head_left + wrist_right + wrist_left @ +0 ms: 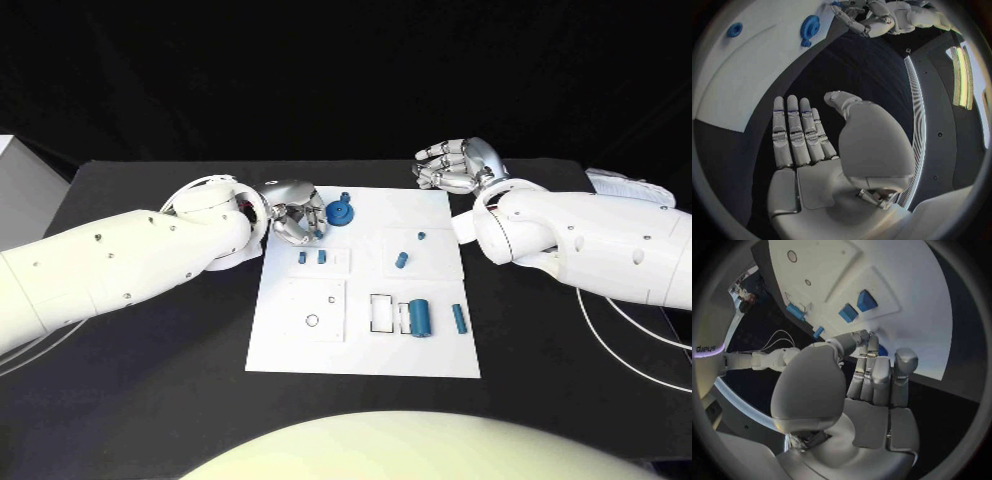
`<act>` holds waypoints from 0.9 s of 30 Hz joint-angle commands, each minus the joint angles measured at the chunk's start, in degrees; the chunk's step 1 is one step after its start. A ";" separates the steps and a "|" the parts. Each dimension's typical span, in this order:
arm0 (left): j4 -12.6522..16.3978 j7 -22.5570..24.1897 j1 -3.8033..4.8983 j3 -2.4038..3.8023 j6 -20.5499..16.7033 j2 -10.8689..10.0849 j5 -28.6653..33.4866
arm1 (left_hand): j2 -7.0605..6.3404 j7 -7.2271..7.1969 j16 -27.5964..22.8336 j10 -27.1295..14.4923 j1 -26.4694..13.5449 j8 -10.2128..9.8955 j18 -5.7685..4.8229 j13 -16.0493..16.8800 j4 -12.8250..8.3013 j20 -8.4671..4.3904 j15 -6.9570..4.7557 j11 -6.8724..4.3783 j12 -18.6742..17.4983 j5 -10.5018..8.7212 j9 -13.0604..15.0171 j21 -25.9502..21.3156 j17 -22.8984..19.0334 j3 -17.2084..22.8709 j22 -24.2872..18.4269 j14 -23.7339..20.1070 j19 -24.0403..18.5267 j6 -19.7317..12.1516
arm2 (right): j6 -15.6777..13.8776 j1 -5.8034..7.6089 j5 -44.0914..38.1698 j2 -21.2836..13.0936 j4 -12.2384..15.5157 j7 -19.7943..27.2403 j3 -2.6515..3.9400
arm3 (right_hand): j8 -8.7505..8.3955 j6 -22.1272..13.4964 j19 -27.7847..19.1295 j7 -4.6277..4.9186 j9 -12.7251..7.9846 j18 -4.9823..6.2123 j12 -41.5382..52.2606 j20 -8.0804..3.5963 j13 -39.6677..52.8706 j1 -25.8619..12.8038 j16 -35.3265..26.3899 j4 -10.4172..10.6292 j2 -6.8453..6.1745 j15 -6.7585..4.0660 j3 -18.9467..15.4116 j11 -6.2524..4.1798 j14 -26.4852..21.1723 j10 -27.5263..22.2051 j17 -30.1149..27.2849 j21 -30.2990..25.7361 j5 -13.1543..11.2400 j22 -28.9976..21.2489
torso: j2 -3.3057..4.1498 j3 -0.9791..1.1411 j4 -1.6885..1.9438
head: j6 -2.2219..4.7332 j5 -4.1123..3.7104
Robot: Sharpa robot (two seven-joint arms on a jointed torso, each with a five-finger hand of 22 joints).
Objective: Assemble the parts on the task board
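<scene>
Left hand fingers curl over task board; right hand spread.

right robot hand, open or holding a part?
Open. The silver right robot hand shows a bare palm with fingers extended straight, holding nothing; it sits off the white task board, above the black table.

Both arms are sheathed in smooth, glossy white shells, rounded and bulky, dotted with small dark screw heads. The left arm ends in a ringed white collar just behind the left hand, where a bit of red shows among thin looping wires. The right arm trails thin white cables from its underside. The right hand is silver metal like the left, with segmented fingers, flat plated palms and a broad, smooth domed cover behind the thumb.
</scene>
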 commanded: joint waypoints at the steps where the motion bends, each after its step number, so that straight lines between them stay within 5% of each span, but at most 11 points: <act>1: 0.51 0.78 0.00 0.10 -1.97 -0.17 0.30 | 0.03 0.08 0.36 0.26 -0.12 0.14 -0.56 0.07 -0.28 -0.03 -0.07 0.00 -0.26 0.09 0.21 0.19 0.05 0.08 0.05 0.51 0.56 0.50 | 0.91 0.00 -0.24 -0.01 0.08 0.65 0.00 | 0.26 -0.38 0.05 2.49 -0.05 0.78 0.39 0.09 -0.09 -0.19 -0.33 -0.12 0.45 0.14 0.37 -0.05 -0.04 -0.20 -0.05 0.21 0.39 -0.05 | -0.03 0.03 0.01 | 0.01 -0.06; 27: -0.72 -1.20 0.02 0.14 1.82 0.20 -0.51 | -0.14 0.04 0.27 0.40 -0.66 -0.14 -0.41 0.24 -0.10 -0.12 -0.05 -0.01 -0.70 -0.01 0.21 -0.07 -0.53 -0.25 -0.61 0.26 0.01 0.63 | 0.91 0.00 -0.24 -0.26 0.19 0.50 0.00 | 0.27 -0.39 0.05 2.50 -0.08 0.77 0.39 0.10 -0.09 -0.29 -0.35 -0.15 0.39 0.16 0.40 -0.03 -0.04 -0.22 -0.12 0.21 0.56 -0.21 | 0.01 -0.04 0.01 | 0.01 -0.26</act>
